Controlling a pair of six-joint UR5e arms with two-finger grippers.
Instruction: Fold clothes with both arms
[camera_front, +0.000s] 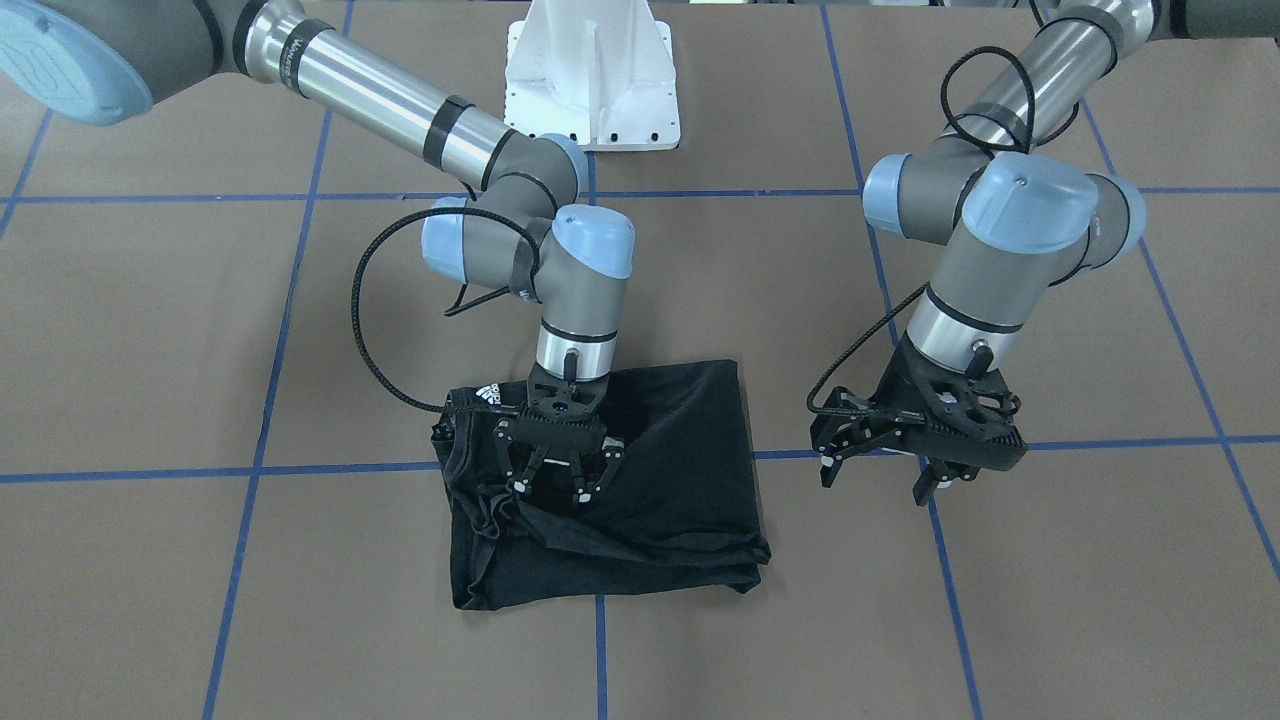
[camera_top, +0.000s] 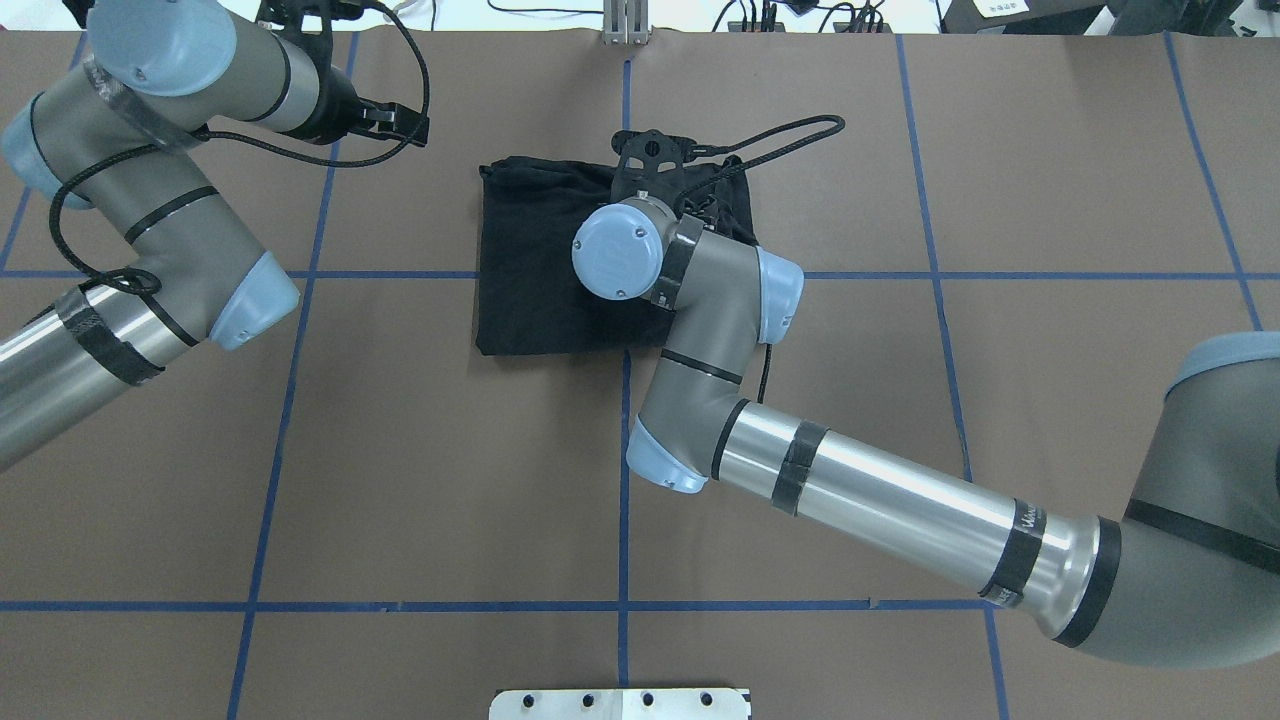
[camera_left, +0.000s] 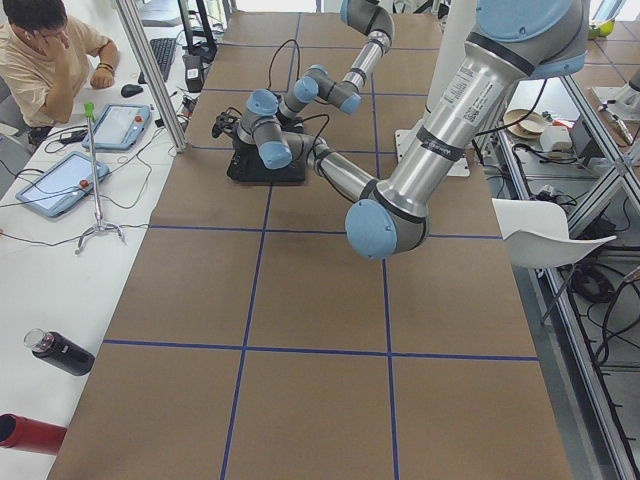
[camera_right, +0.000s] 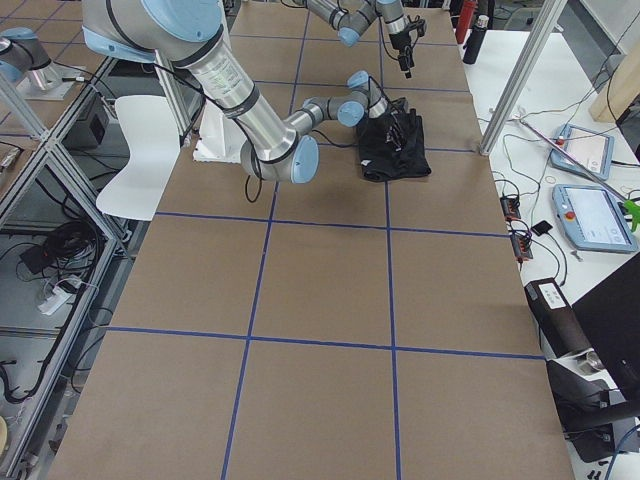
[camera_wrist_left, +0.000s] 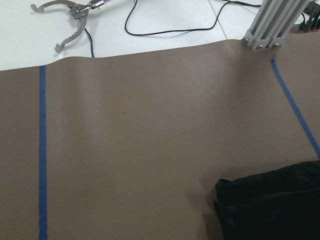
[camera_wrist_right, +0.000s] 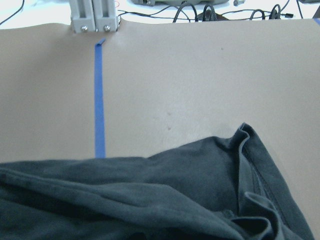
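fingers of the left gripper are spread wide and hold nothing. they hang above the bare brown table, over a blue tape line. the left wrist camera looks down on the table, and only one corner of dark cloth shows at its lower right.

on the robot's right of those fingers, near them but clear of them, lies the black t-shirt. it is folded into a thick, roughly square bundle flat on the table. its layered edges are stacked unevenly on the side away from the robot.

the right gripper points down at a slant over the half of the bundle farthest from the left gripper. its fingers are parted, not clamped. their tips are down at the top layer, where a ridge of cloth bunches up. i cannot tell whether any cloth is caught between the tips.

behind these fingers, toward the robot and a little to its right, a small white logo shows at the collar end. the right wrist camera shows rumpled cloth filling its lower part, with bare table and a tape line beyond.
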